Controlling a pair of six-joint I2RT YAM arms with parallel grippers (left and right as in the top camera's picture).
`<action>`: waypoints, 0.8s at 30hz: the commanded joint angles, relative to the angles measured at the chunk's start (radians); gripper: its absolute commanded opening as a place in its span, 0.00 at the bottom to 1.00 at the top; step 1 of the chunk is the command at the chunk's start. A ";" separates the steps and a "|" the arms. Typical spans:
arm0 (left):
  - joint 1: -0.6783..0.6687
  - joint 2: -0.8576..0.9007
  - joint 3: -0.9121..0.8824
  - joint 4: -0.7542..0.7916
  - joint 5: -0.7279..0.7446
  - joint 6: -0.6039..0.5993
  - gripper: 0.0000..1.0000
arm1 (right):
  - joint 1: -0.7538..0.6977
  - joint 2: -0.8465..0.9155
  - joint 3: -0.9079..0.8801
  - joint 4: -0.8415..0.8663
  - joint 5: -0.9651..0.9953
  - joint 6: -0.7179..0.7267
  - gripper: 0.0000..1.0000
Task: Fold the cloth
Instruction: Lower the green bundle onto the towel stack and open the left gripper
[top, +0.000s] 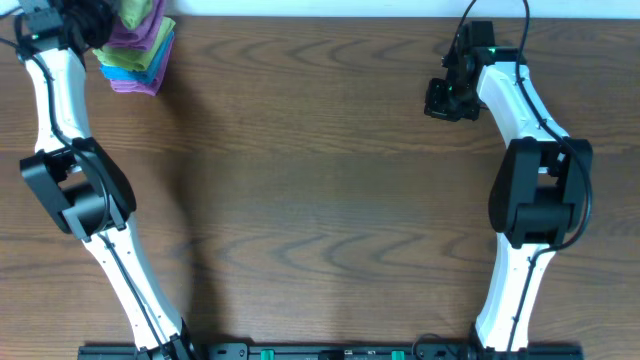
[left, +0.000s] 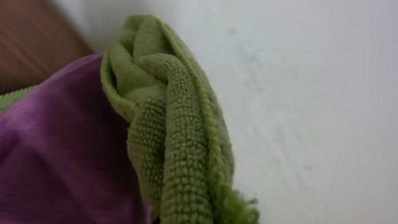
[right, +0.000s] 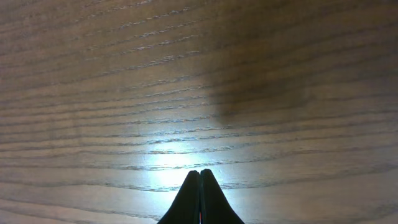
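Observation:
The lime-green cloth (top: 140, 10) sits bunched on top of a stack of folded cloths at the table's far left corner. In the left wrist view the cloth (left: 174, 124) fills the middle as a twisted, pinched-up fold rising from the bottom edge, where my fingers are hidden behind it. My left gripper (top: 103, 25) is right against the stack, shut on the cloth. My right gripper (top: 447, 100) hovers over bare wood at the far right, and its fingertips (right: 200, 173) are pressed together with nothing between them.
Under the green cloth lie purple folded cloths (top: 142, 42) and a blue folded cloth (top: 128, 63). The purple one (left: 56, 155) fills the left of the left wrist view. A white wall (left: 311, 93) runs behind the table's far edge.

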 joint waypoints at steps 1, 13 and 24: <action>-0.005 0.007 -0.002 -0.005 0.023 -0.004 0.06 | 0.008 0.006 0.016 0.001 0.003 -0.015 0.02; 0.005 0.006 -0.002 -0.105 0.076 -0.005 0.95 | 0.009 0.006 0.016 -0.004 0.003 -0.015 0.02; 0.011 -0.077 -0.002 -0.301 0.079 0.069 0.95 | 0.008 0.006 0.016 -0.006 0.003 -0.015 0.02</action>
